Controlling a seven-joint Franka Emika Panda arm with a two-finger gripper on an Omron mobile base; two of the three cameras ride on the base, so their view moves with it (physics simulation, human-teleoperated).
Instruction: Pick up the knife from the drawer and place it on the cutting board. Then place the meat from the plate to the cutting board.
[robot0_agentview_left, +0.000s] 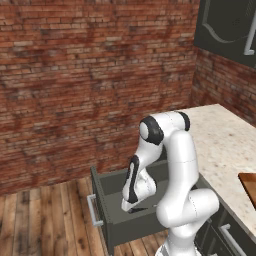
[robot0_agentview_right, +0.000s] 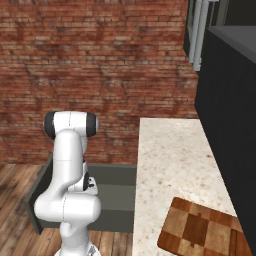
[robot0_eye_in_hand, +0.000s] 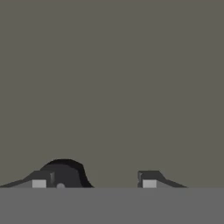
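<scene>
The arm is reaching down into the open drawer (robot0_agentview_left: 125, 220), its gripper (robot0_eye_in_hand: 94, 181) sitting low over the grey floor. Its 2 fingers are standing apart, with the knife's (robot0_eye_in_hand: 65, 173) black handle beside the left one; a grasp cannot be told. The cutting board (robot0_agentview_right: 200, 230) is lying on the counter (robot0_agentview_right: 170, 155), near right.

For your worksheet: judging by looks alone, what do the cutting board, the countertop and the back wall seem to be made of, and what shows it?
Cutting board: wood, smooth, seemingly sealed; checkered lighter and darker brown blocks.
Countertop: probably stone or a stone-look composite; pale cream, finely speckled, flat and matte.
Back wall: brick, rough and unpainted; red-brown courses with visible mortar lines.
</scene>
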